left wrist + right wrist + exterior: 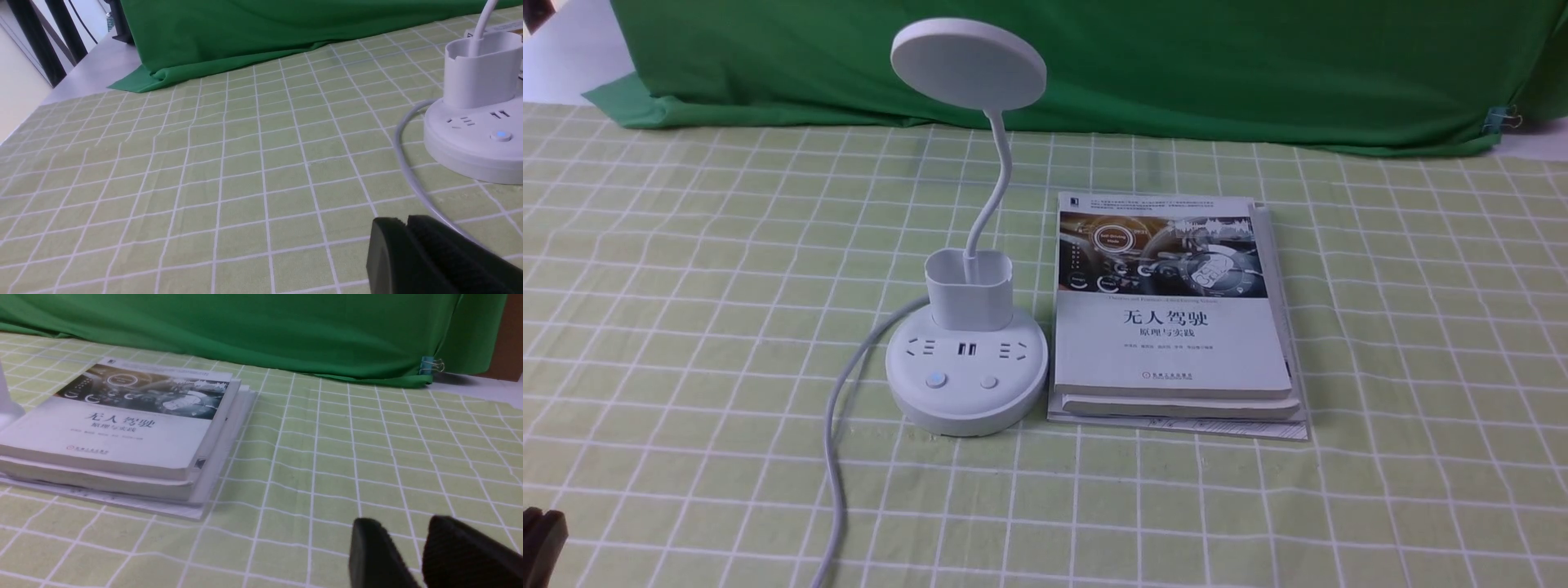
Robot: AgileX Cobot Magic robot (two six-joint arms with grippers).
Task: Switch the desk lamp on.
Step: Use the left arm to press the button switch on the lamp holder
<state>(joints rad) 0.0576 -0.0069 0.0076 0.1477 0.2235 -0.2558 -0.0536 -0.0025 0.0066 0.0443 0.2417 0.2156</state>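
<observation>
One desk lamp point(968, 371) stands upright toward the back of the counter point(1176, 506), left of its middle, with its disc head raised on the curved gooseneck. The cup-shaped holder point(969, 294) rises from the rear of the round base, and two buttons sit along the front of that base; the left button point(936, 380) shows a bluish tint. One cord point(835, 457) leaves the base's left side and bends toward the counter's front edge.

A stack of books point(1168, 327) lies just right of the lamp, with two thick books and at least one thinner item beneath; the exact count at the bottom cannot be told. One green curtain point(1094, 73) hangs along the back edge, with a clip point(1496, 119) near the back right corner.

Open cloth runs from the cord to the left edge, from the stack to the right edge, and in front of both lamp and stack.

There are two grippers, both apart from the lamp. The left gripper point(406, 222), near the front left corner, has its fingers pressed together. The right gripper point(402, 524) has its fingers spread slightly, with cloth visible between them.
</observation>
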